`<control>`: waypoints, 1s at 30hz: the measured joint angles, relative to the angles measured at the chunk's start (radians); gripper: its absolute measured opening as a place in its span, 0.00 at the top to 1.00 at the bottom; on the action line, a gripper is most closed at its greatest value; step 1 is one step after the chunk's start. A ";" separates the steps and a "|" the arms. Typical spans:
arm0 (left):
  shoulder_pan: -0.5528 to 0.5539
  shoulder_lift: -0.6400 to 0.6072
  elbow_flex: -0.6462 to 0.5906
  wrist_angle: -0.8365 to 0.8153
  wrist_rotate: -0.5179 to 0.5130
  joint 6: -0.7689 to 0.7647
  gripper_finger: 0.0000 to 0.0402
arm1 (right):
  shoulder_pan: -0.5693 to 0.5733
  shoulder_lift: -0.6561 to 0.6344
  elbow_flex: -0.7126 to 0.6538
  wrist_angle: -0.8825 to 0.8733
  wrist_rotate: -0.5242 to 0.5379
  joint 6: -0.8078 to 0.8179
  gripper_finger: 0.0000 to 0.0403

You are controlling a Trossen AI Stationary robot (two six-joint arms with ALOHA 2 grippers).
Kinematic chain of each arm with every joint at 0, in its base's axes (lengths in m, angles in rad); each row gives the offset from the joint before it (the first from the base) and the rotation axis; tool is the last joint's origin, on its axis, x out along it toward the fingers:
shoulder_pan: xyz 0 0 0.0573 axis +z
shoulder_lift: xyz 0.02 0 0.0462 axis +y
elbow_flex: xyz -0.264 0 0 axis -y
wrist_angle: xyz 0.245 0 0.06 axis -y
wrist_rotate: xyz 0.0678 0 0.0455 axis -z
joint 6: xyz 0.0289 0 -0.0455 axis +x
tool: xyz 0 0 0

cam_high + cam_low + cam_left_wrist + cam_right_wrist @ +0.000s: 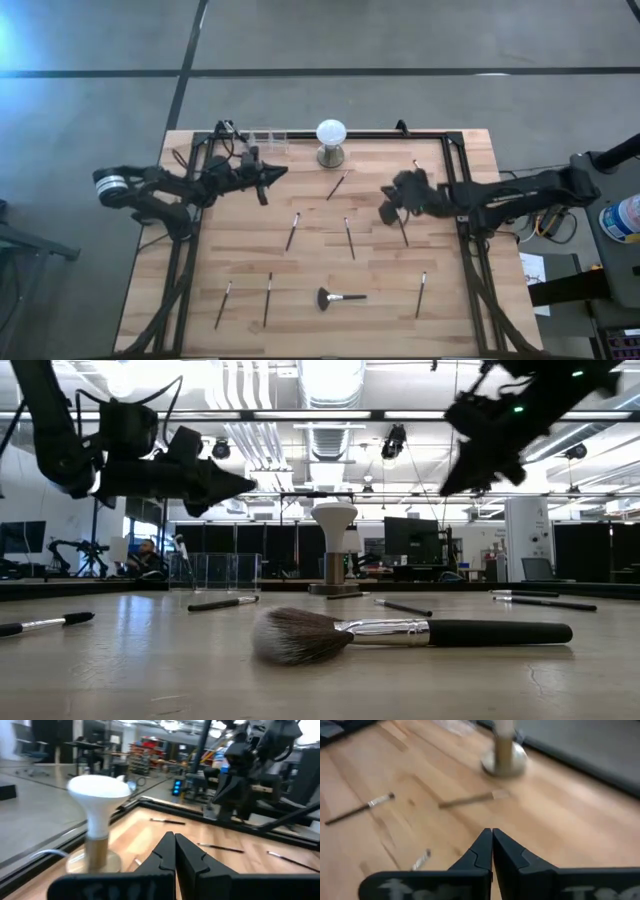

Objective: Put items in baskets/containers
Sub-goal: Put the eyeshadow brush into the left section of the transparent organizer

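Readable text: I find none in any view.
Wrist housings: I see pale smudged marks on the dark housing at the bottom of each wrist view, but I cannot read them.
Container point(622, 218) off the worktop's right edge: I see a blue and white label, its print too small for me to read.
Room screens and signs: in the low view I make out lit shapes only, no letters.
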 joint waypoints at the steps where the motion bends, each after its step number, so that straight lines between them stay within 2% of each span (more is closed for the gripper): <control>1: -0.001 0.013 0.008 0.004 0.009 -0.003 1.00 | 0.031 -0.006 0.000 -0.053 0.024 0.072 0.98; 4: -0.006 0.048 0.028 0.009 0.016 -0.010 1.00 | 0.100 -0.005 0.000 -0.220 0.047 0.281 0.98; 6: -0.010 0.066 0.033 0.007 0.017 -0.011 1.00 | 0.128 0.003 0.000 -0.333 0.022 0.408 0.98; 11: -0.019 0.102 0.046 0.011 0.017 -0.011 1.00 | 0.171 0.019 0.000 -0.491 -0.185 0.644 0.98; 18: -0.020 0.145 0.064 0.009 0.016 0.006 1.00 | 0.144 0.021 -0.006 -0.508 -0.200 0.742 0.98; 22: -0.021 0.167 0.071 0.009 0.016 0.007 1.00 | 0.066 0.062 -0.029 -0.479 -0.188 0.761 0.96; 30: -0.021 0.219 0.096 0.008 0.016 0.026 1.00 | -0.125 0.114 -0.047 -0.375 -0.281 0.594 0.81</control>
